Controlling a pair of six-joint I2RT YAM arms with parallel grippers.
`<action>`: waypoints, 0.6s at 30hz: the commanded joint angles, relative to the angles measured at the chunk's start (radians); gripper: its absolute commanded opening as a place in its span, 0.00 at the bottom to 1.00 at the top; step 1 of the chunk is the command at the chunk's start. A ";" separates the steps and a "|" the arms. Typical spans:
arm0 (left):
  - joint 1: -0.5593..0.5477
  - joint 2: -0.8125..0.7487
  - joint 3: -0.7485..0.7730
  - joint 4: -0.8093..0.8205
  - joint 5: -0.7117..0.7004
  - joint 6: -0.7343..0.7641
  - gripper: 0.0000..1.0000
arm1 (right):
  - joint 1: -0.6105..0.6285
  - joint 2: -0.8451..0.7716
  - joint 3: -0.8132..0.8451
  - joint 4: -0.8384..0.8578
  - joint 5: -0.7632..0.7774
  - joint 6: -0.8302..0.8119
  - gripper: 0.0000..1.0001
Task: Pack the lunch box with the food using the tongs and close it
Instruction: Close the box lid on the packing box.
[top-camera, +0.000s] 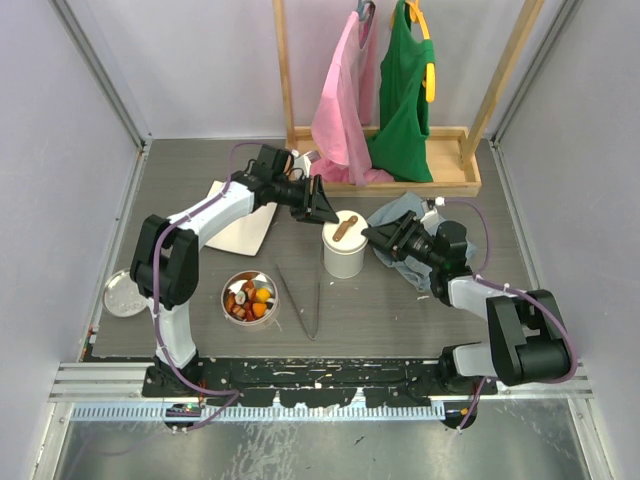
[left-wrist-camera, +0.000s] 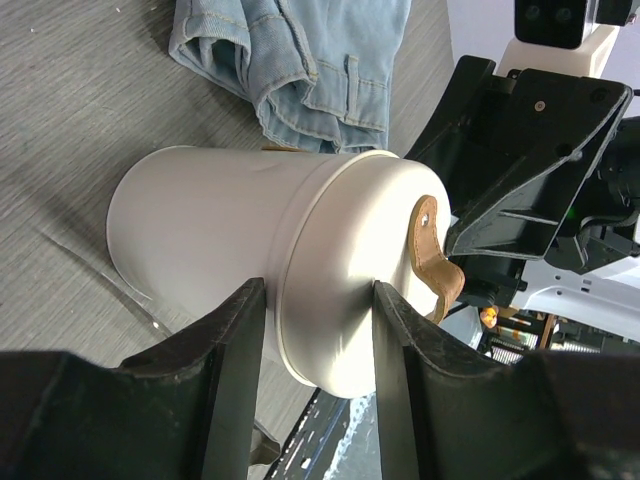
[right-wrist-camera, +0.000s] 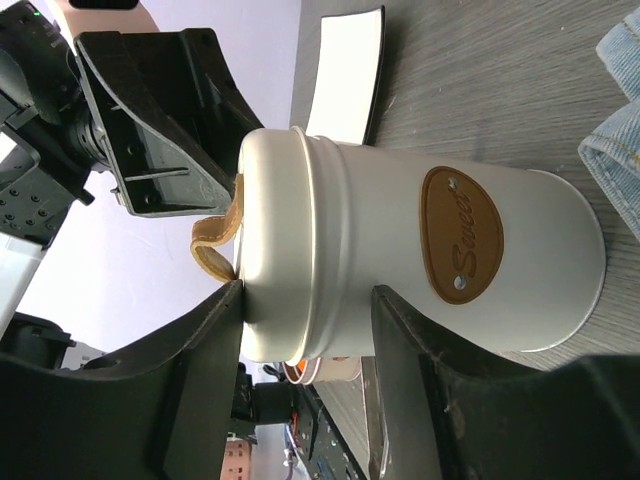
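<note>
Nearest the arm bases, a small round bowl (top-camera: 229, 285) holds the food (top-camera: 252, 298), a heap of orange, red, dark brown and pale pieces. Left of it, near the table's (top-camera: 400, 315) edge, lies a round metal dish (top-camera: 125, 293). The tongs (top-camera: 309, 330) lie flat just right of the bowl, joined end toward the bases and the two arms spread toward the lunch box (top-camera: 342, 258); neither gripper is near them. The lunch box is a white cylindrical canister standing upright just beyond the tongs' tips, its lid (right-wrist-camera: 275, 240) on, a brown strap (left-wrist-camera: 432, 255) on top and a brown oval label (right-wrist-camera: 460, 233) on its side. The left gripper (left-wrist-camera: 312, 295) reaches in from the far left at lid height, jaws apart, one finger level with the body below the lid seam and the other level with the lid. The right gripper (right-wrist-camera: 305, 295) comes in from the right, jaws also apart, the lid and its seam showing in the gap. The fingers of both grippers touch the canister. Behind the right gripper lies a crumpled denim cloth (top-camera: 400, 212); behind the left arm, a white square plate (top-camera: 245, 230). Farthest back, a wooden rack (top-camera: 445, 172) carries a pink garment (top-camera: 345, 110) and a green garment (top-camera: 402, 100)
</note>
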 joint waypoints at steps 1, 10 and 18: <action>-0.100 0.076 -0.025 -0.111 0.025 0.020 0.37 | 0.055 0.073 -0.082 -0.104 -0.077 0.008 0.03; -0.100 0.062 -0.004 -0.157 0.024 0.048 0.40 | 0.056 0.038 -0.059 -0.126 -0.095 0.013 0.54; -0.101 0.049 0.005 -0.179 0.018 0.060 0.38 | 0.056 -0.112 0.020 -0.326 -0.066 -0.043 0.37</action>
